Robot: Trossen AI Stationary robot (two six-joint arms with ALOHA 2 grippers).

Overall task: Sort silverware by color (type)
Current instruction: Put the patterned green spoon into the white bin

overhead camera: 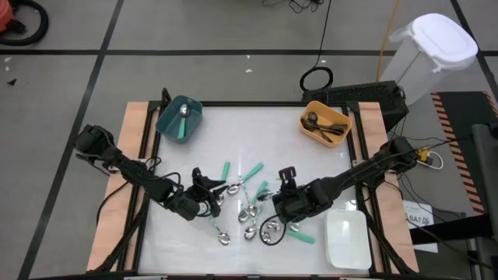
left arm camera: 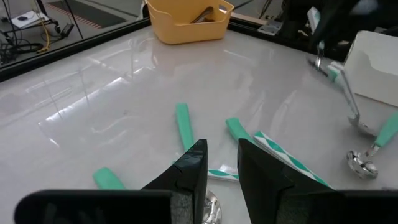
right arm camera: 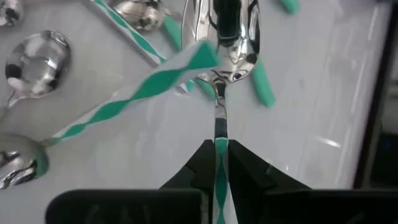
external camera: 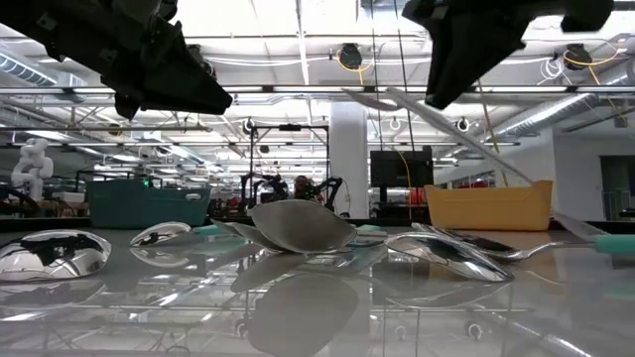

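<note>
Early going: teal bin [overhead camera: 178, 119] upper left holds one spoon, orange bin [overhead camera: 325, 124] upper right a few dark pieces, most silverware [overhead camera: 247, 208] still mid-desk; right hand [right arm camera: 217, 163] clamped on a green-striped spoon [right arm camera: 219, 99], left hand [left arm camera: 221, 163] slightly apart, empty

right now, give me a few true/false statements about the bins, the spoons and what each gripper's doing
1. The right gripper is shut on a striped-handle spoon. True.
2. The orange bin is empty. False: dark utensils lie in it.
3. The teal bin holds a spoon. True.
4. The white bin already holds several spoons. False: nothing shows in it.
5. The left gripper is clamped on a green handle. False: it hangs above the pile with a gap between its fingers, holding nothing.
</note>
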